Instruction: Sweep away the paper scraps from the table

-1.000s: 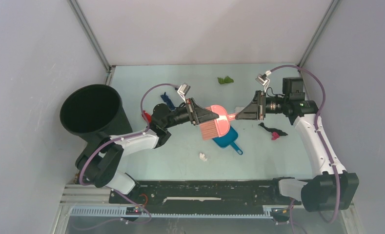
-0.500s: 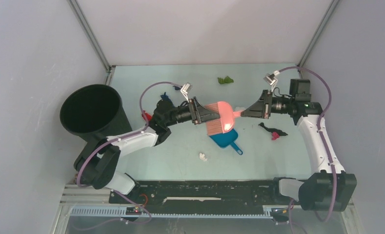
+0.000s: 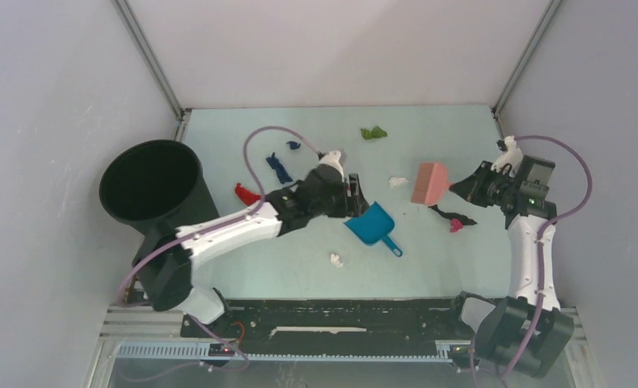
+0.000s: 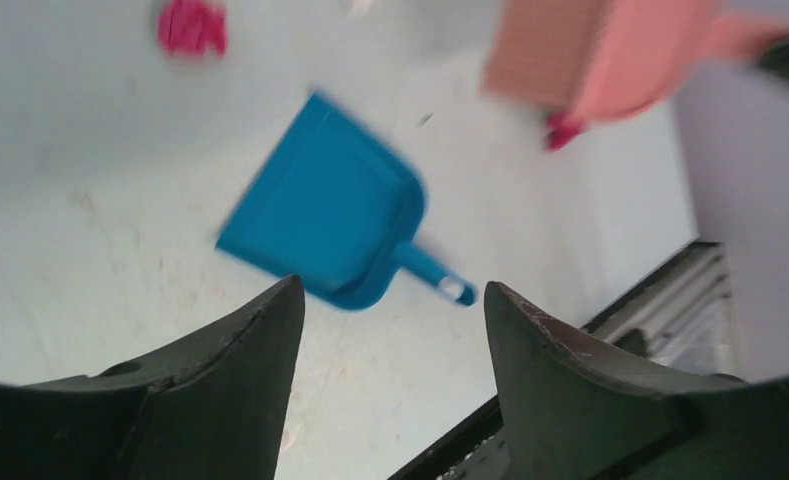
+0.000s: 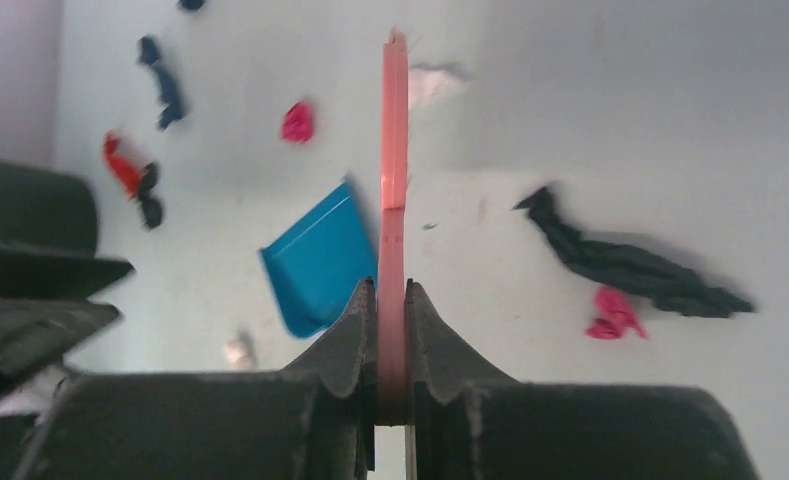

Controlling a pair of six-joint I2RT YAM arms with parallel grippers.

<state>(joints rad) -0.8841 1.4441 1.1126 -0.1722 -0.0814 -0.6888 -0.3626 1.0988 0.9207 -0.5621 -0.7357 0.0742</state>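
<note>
In R end effector (image 5: 391, 292) — pink brush (image 3: 430, 183)

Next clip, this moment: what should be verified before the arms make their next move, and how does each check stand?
1. Grip on the pink brush: ok, right end effector shut on its handle.
2. The left end effector free: ok, open and holding nothing.
3. The blue dustpan free to grasp: ok, it lies untouched on the table, under the left end effector.
4. Bristles touching the table: cannot tell.
5. Table swept: not ok; the green scrap, white scrap and black scrap lie loose on it.
</note>
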